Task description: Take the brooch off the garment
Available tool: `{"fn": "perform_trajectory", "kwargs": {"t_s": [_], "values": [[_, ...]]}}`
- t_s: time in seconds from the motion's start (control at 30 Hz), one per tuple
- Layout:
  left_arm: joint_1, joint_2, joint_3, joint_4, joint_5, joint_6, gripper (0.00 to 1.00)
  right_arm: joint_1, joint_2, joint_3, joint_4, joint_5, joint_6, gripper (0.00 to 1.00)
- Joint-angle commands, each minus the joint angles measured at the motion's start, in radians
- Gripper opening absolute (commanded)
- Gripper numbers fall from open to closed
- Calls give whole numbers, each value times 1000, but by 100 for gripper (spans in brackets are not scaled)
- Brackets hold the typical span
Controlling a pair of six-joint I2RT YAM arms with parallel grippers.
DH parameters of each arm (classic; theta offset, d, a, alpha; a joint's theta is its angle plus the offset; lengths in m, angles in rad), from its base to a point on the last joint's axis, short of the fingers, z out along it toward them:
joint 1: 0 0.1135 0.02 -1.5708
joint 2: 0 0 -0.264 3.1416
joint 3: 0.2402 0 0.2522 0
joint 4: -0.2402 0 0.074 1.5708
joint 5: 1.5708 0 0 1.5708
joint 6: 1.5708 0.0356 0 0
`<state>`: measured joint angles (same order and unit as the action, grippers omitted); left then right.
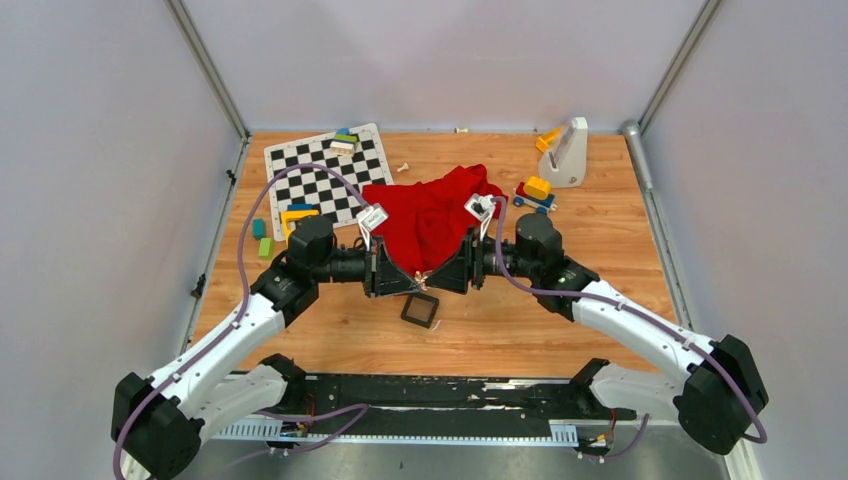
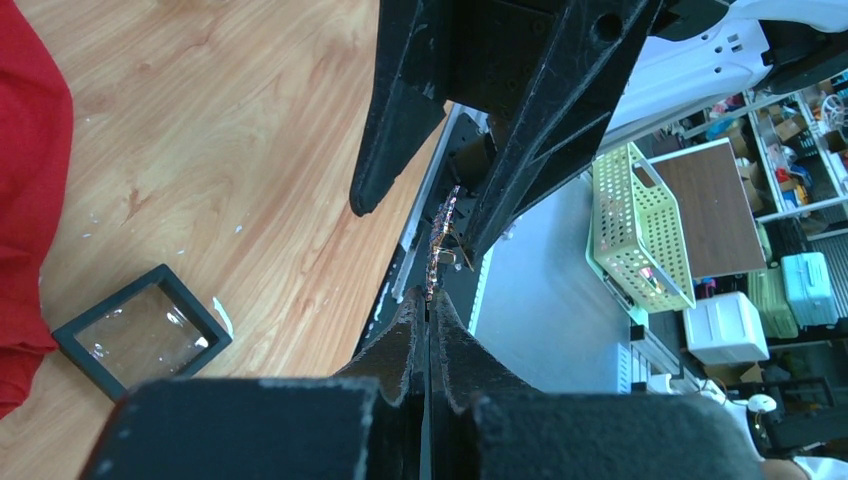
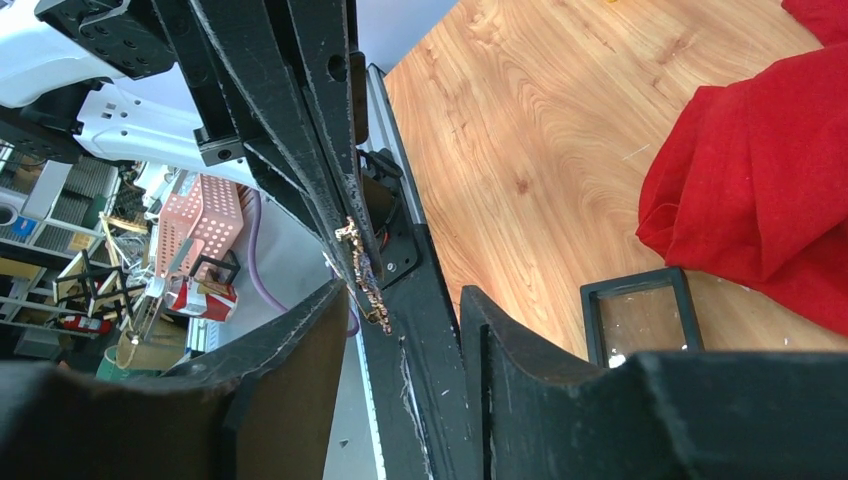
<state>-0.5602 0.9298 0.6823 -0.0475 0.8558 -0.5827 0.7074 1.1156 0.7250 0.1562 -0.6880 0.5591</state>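
Left wrist view: left pincer point(image 2: 428, 300) tight on brooch point(image 2: 441, 240), right pincer point(image 3: 400, 295) half-open astride it, black-framed case point(image 2: 75, 338) near garment point(image 2: 30, 150).

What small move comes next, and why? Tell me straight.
Probably close the right hand on the free end of the brooch. The left hand pinches its other end in the air, off the garment, and the brooch sits between the right hand's open fingers, so a second grip looks ready.

Pale grey walls point(image 1: 90, 150), wooden tabletop point(image 1: 620, 260), green basket point(image 2: 640, 225), brown table point(image 2: 715, 205), cluttered shelves point(image 2: 795, 125) beyond
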Motion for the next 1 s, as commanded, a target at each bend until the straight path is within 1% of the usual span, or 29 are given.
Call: {"fn": "perform_trajectory", "kwargs": {"t_s": [0.0, 0.1, 0.2, 0.43, 0.63, 0.97], "values": [[5, 1, 13, 42, 31, -14, 0, 13, 7, 49, 54, 14, -15, 44], [5, 1, 13, 42, 32, -13, 0, 15, 9, 50, 54, 22, -15, 39], [5, 0, 11, 42, 33, -15, 0, 16, 6, 48, 57, 24, -13, 39], [5, -3, 13, 39, 39, -8, 0, 19, 14, 55, 46, 36, -7, 28], [5, -8, 13, 27, 40, 2, 0, 24, 28, 63, 33, 46, -4, 25], [5, -16, 13, 10, 34, 14, 0, 25, 29, 68, 0, 128, 26, 15]]}}
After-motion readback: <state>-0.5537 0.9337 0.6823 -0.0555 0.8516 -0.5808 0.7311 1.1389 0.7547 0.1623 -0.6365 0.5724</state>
